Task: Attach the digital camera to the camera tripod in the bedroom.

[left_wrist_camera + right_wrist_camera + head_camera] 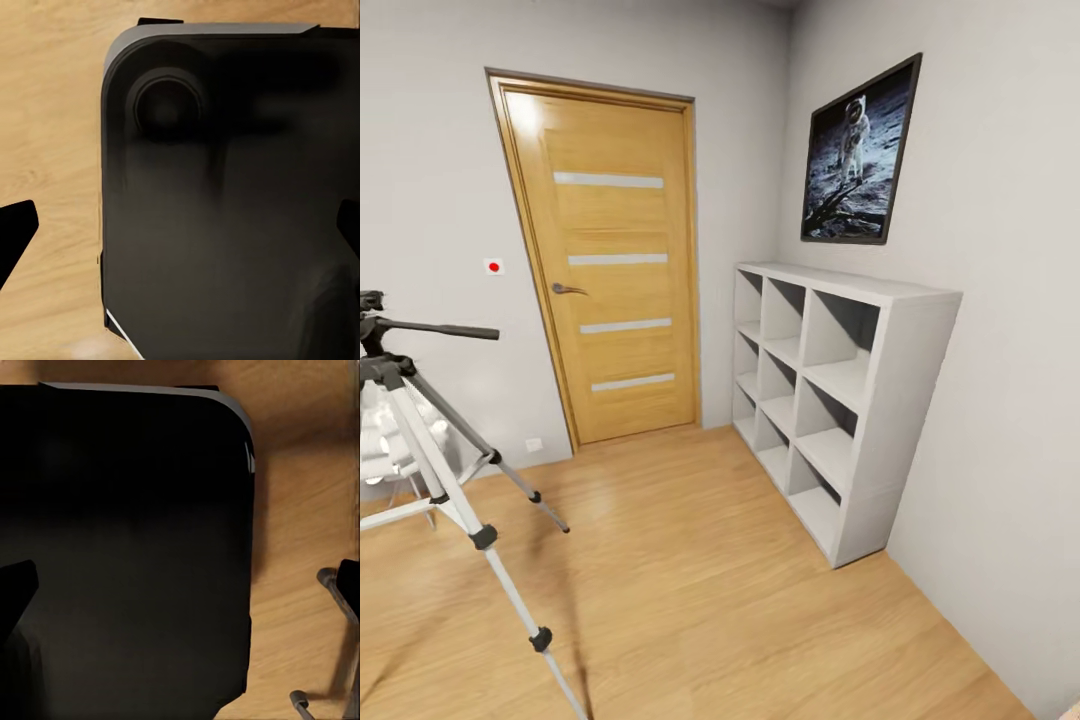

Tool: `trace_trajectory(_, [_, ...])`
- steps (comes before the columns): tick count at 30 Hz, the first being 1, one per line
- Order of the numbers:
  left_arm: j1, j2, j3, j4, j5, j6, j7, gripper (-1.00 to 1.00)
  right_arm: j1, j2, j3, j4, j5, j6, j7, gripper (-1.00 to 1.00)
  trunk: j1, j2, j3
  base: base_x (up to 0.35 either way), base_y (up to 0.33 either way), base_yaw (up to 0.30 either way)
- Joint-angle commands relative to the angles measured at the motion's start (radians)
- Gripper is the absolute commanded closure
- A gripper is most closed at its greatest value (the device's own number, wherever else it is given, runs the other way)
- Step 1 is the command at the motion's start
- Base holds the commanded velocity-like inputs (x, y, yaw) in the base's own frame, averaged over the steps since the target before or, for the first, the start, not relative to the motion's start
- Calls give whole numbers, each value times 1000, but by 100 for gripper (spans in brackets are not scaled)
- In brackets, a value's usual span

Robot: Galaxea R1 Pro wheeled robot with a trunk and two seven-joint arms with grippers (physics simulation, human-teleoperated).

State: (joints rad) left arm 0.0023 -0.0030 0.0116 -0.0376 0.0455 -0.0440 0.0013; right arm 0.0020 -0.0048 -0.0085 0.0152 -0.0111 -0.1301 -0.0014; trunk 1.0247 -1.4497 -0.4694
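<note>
The camera tripod (448, 476) stands at the left edge of the head view on the wood plank floor. Its legs are silver-white with black joints, and its dark head (374, 345) carries a long pan handle (445, 330) pointing right. The digital camera is out of view. In the left wrist view my left gripper (180, 229) is open, one dark fingertip (16, 229) at each side edge, over a black rounded body and floor. My right gripper (180, 589) is open the same way, fingertips (15, 592) wide apart.
An oak door (610, 270) with frosted strips is shut in the far wall. White cube shelves (830, 400) line the right wall under a black-framed astronaut picture (857, 150). A white lamp (380, 430) sits behind the tripod. Two slim grey rods (330, 585) lie near the right gripper.
</note>
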Motion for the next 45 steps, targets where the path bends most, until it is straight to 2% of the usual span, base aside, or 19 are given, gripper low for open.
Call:
trace_trajectory(1, [0, 0, 1, -1, 5, -2, 0, -100, 0, 0, -1, 2, -1, -5, 0, -100, 0, 0, -1, 141, -272, 0])
trace_trajectory(13, [0, 1, 1, -1, 7, -2, 0, -100, 0, 1, -1, 2, 0, -7, -2, -100, 0, 0, -1, 95, -162, 27])
trace_trajectory(40, [0, 0, 2, -1, 7, -3, 0, -100, 0, -1, -1, 2, 0, -8, -2, -100, 0, 0, -1, 3, -4, 255])
trace_trajectory(45, [0, 1, 0, -1, 7, -2, -1, -100, 0, -1, -1, 2, 0, -8, -2, -100, 0, 0, -1, 87, 0, 99])
